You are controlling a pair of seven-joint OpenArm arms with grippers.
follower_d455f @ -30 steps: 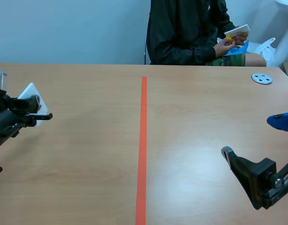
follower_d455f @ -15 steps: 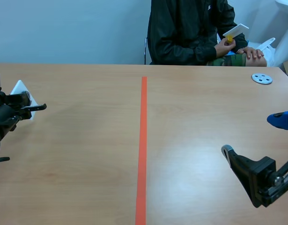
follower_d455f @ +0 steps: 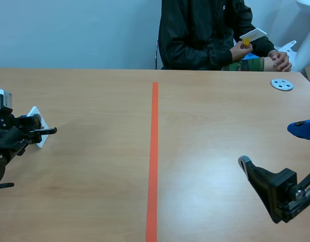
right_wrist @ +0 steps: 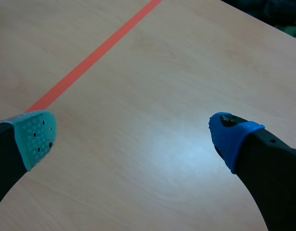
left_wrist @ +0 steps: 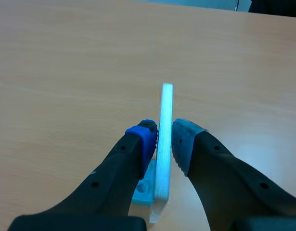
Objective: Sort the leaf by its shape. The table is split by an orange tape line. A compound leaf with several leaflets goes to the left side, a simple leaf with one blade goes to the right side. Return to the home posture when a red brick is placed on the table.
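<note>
A thin white card (left_wrist: 165, 106) stands edge-on between the pads of my left gripper (left_wrist: 164, 138), which is shut on it. Its face is hidden, so no leaf shape shows. In the scene view the white card (follower_d455f: 36, 118) tilts low over the table's left side, well left of the orange tape line (follower_d455f: 153, 151), held by the left gripper (follower_d455f: 43, 132). My right gripper (follower_d455f: 273, 146) hovers open over the right side with nothing between its fingers; the right wrist view shows the right gripper (right_wrist: 138, 139) above bare wood.
A person sits across the table holding another white card (follower_d455f: 254, 34) with something yellow on it. A small grey disc (follower_d455f: 282, 84) lies at the far right. The tape line (right_wrist: 90, 60) runs ahead of the right gripper.
My left gripper with the card pulled back toward the left edge, then came forward and lower. The person's free hand moved aside. The right arm stayed still.
</note>
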